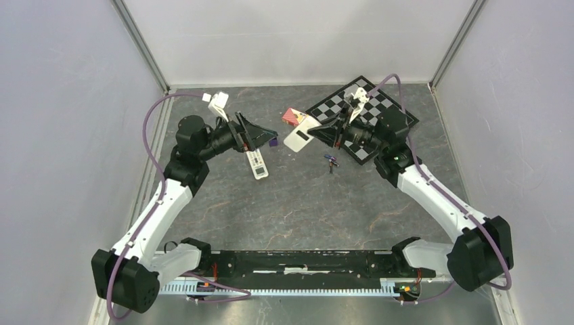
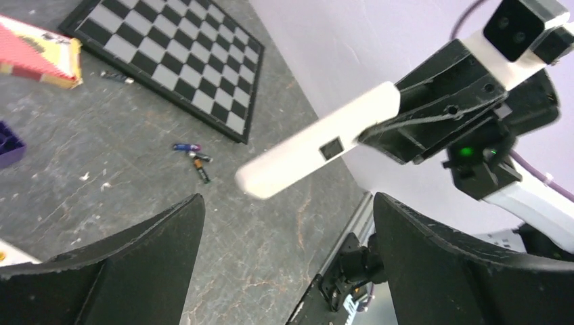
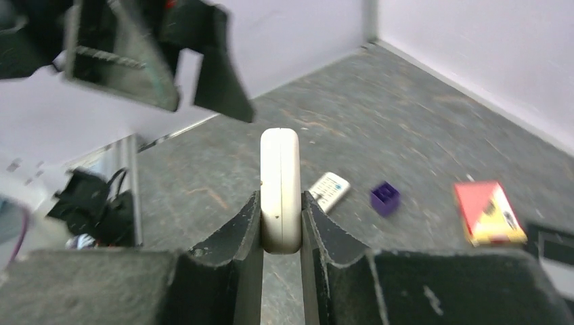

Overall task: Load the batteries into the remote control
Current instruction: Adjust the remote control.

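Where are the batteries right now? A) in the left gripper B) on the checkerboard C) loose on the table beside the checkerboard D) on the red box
C: the batteries lie loose on the table, just off the edge of the checkerboard.

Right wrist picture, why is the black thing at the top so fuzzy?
Right wrist view: that is the left gripper, smeared and out of focus, while the remote in front looks sharp; top view: everything is crisp and evenly lit.
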You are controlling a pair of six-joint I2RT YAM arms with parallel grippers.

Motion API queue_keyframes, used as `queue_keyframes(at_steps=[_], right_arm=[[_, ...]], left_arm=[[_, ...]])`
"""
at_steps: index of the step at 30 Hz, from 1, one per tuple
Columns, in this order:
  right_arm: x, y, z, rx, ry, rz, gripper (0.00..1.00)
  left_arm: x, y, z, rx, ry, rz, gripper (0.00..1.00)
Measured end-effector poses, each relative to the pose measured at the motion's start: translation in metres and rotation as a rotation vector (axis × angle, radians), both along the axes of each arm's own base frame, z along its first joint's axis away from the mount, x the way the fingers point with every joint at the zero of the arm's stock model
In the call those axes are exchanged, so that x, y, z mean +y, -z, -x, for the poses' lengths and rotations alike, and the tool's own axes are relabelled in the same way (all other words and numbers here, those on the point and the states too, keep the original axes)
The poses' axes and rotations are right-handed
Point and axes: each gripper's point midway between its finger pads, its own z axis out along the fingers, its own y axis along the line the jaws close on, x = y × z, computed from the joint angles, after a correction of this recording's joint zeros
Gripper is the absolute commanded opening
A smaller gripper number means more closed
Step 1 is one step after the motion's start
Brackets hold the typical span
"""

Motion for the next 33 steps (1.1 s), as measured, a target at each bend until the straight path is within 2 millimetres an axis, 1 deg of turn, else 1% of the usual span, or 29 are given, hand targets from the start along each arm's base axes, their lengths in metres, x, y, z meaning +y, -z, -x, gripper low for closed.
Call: queue_keyframes(at_steps=[1,3,5,8,10,13,17,19,21,23,25,27,29,33], right_arm=[[-0.004,0.004,-0.005,0.020,0.048,0.006,0.00],[-0.014,0.011,-0.016,0.084,0.161,-0.004,0.00],[-0.023,0.016,-0.020,0.158,0.243,-0.040,0.00],[-0.034,0.017,-0.018,0.293,0.330,-0.147,0.00],[-0.040,0.015,-0.014,0.375,0.364,-0.238,0.00],[-0.044,0.011,-0.006,0.470,0.376,-0.353,0.00],[-0.045,0.005,0.003,0.580,0.358,-0.477,0.00],[-0.044,0.007,0.009,0.629,0.340,-0.518,0.00],[-0.044,0.012,0.015,0.675,0.326,-0.551,0.00],[-0.043,0.021,0.021,0.728,0.317,-0.570,0.00],[-0.043,0.023,0.025,0.760,0.306,-0.596,0.00],[-0.044,0.021,0.029,0.770,0.294,-0.617,0.00],[-0.045,0.019,0.034,0.779,0.280,-0.636,0.00],[-0.045,0.018,0.039,0.795,0.263,-0.659,0.00]], left_arm=[[0.002,0.004,-0.001,0.006,-0.016,-0.003,1.00],[0.005,0.019,-0.003,0.029,-0.046,-0.011,1.00],[0.007,0.032,-0.002,0.051,-0.060,-0.006,1.00],[0.005,0.050,0.002,0.099,-0.055,0.041,1.00],[0.000,0.053,0.004,0.116,-0.035,0.085,1.00],[-0.011,0.049,0.010,0.139,0.006,0.164,1.00],[-0.037,0.036,0.026,0.150,0.103,0.259,0.99],[-0.052,0.029,0.036,0.152,0.155,0.293,0.95],[-0.064,0.024,0.044,0.161,0.191,0.324,0.88],[-0.073,0.020,0.049,0.175,0.208,0.353,0.80],[-0.074,0.018,0.048,0.188,0.198,0.386,0.70],[-0.075,0.016,0.047,0.197,0.191,0.416,0.63],[-0.075,0.014,0.047,0.203,0.191,0.440,0.60],[-0.079,0.010,0.051,0.220,0.214,0.478,0.58]])
